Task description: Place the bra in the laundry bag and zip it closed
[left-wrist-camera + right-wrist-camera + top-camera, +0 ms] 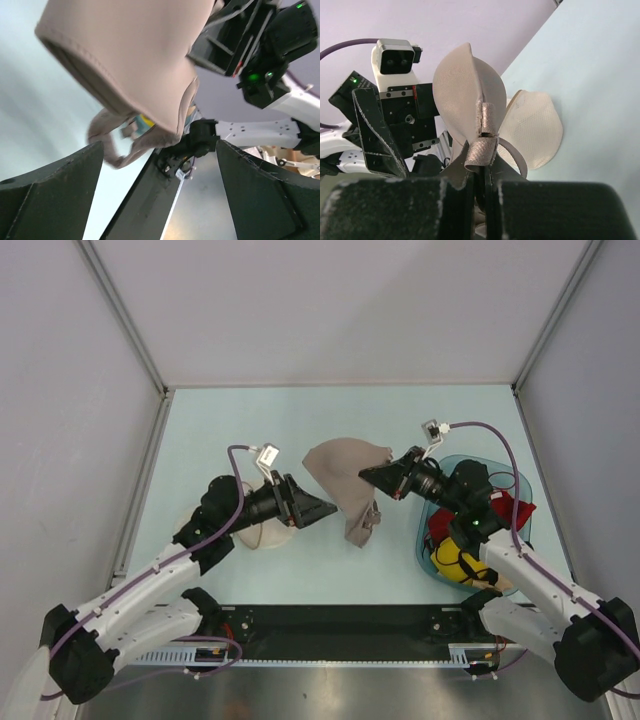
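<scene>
Overall, the pale teal bench [230,430] carries two arms reaching in from its near edge: the left arm [150,590] angles toward the middle, and the right arm [530,575] bends back over the right side. A translucent teal basket [505,480] sits close to the right edge, with a red bra [517,508] and a yellow-and-black garment [450,560] inside it. The bra [340,475], taupe and folded on itself, hangs over the middle of the bench between the two claws; the overhead view does not show whether its lower end touches the surface. From the left wrist, its cup [130,55] fills the upper part of the view with a strap looping below. From the right wrist, the cup [465,85] stands upright above the fingers. The laundry bag [262,535], cream mesh, lies on the bench left of centre toward the near edge, partly under the left wrist; from the right wrist it shows beyond the bra as a rounded mesh dome [532,130]. The right gripper [368,475] is pinched tight on the bra's edge, a strap end wrapped at its tips [480,170]. The left gripper [322,508] is spread wide and holds nothing, its tips [160,150] just short of the hanging fabric.
</scene>
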You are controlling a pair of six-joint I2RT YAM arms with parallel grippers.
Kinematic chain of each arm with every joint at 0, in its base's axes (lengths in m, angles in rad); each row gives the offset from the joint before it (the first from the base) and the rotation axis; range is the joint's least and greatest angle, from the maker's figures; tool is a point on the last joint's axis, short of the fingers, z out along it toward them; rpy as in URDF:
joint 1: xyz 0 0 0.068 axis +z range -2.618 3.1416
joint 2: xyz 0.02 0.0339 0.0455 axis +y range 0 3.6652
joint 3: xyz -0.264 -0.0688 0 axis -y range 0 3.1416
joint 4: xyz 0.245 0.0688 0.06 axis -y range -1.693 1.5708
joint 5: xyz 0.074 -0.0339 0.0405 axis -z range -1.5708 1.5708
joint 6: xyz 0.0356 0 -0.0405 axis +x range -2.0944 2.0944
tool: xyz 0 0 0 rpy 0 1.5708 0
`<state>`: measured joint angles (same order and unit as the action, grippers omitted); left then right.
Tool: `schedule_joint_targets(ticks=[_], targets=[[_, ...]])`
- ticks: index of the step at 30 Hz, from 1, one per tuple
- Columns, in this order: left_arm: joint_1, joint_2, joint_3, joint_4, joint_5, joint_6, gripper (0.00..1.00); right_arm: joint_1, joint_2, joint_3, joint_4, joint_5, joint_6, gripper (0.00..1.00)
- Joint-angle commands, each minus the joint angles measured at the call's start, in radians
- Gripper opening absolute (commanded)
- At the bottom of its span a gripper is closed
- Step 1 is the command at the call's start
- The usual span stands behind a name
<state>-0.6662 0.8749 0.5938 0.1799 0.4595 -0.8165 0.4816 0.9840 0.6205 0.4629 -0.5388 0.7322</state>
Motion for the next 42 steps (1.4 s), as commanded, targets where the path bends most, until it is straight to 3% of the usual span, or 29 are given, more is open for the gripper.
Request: schedule_joint_targets(ticks=[1, 5, 8, 9, 11, 12, 14, 15, 16, 18, 19, 21, 22, 28, 31, 36, 42], targets=[[-0.007, 0.024, 0.012, 0.18, 0.039, -0.03, 1.0, 0.017, -0.031, 0.036, 0.045, -0.007, 0.045, 0.0], [-0.007, 0.073, 0.038, 0.233, 0.074, -0.035, 0.98, 0.038, -0.045, 0.025, 0.052, -0.013, 0.064, 0.0], [-0.007, 0.11, 0.038, 0.285, 0.105, -0.055, 0.92, 0.046, -0.057, 0.012, 0.068, -0.023, 0.099, 0.0], [-0.007, 0.114, 0.035, 0.303, 0.117, -0.068, 0.76, 0.051, -0.059, 0.008, 0.071, -0.035, 0.102, 0.0], [-0.007, 0.118, 0.031, 0.332, 0.12, -0.079, 0.55, 0.057, -0.065, 0.013, 0.042, -0.039, 0.101, 0.0], [-0.007, 0.116, 0.032, 0.332, 0.12, -0.078, 0.39, 0.057, -0.068, 0.016, 0.017, -0.038, 0.098, 0.0], [-0.007, 0.113, 0.052, 0.302, 0.12, -0.064, 0.23, 0.057, -0.071, 0.037, -0.078, -0.05, 0.078, 0.01], [-0.007, 0.113, 0.06, 0.285, 0.117, -0.05, 0.09, 0.057, -0.071, 0.048, -0.12, -0.055, 0.069, 0.05], [-0.007, 0.113, 0.076, 0.25, 0.107, -0.044, 0.01, 0.058, -0.073, 0.057, -0.215, -0.058, 0.059, 0.15], [-0.007, 0.11, 0.09, 0.216, 0.097, -0.027, 0.0, 0.06, -0.077, 0.079, -0.311, -0.073, 0.021, 0.28], [-0.007, 0.11, 0.106, 0.181, 0.093, -0.018, 0.0, 0.06, -0.087, 0.085, -0.413, -0.075, 0.009, 0.41], [-0.007, 0.099, 0.124, 0.136, 0.073, 0.019, 0.0, 0.061, -0.1, 0.113, -0.531, -0.05, -0.033, 0.5], [-0.007, 0.095, 0.139, 0.098, 0.052, 0.03, 0.0, 0.061, -0.111, 0.122, -0.623, -0.041, -0.046, 0.6], [-0.007, 0.081, 0.204, -0.005, -0.008, 0.122, 0.0, 0.066, -0.223, 0.179, -0.952, 0.131, -0.103, 0.9], [-0.007, 0.101, 0.224, -0.011, 0.002, 0.145, 0.0, 0.068, -0.272, 0.174, -0.992, 0.136, -0.068, 0.99], [-0.007, 0.127, 0.242, 0.006, 0.013, 0.136, 0.0, 0.101, -0.338, 0.124, -0.876, 0.033, 0.056, 1.0], [-0.006, 0.148, 0.239, 0.093, 0.05, 0.061, 0.0, 0.195, -0.34, 0.055, -0.664, 0.025, 0.197, 1.0]])
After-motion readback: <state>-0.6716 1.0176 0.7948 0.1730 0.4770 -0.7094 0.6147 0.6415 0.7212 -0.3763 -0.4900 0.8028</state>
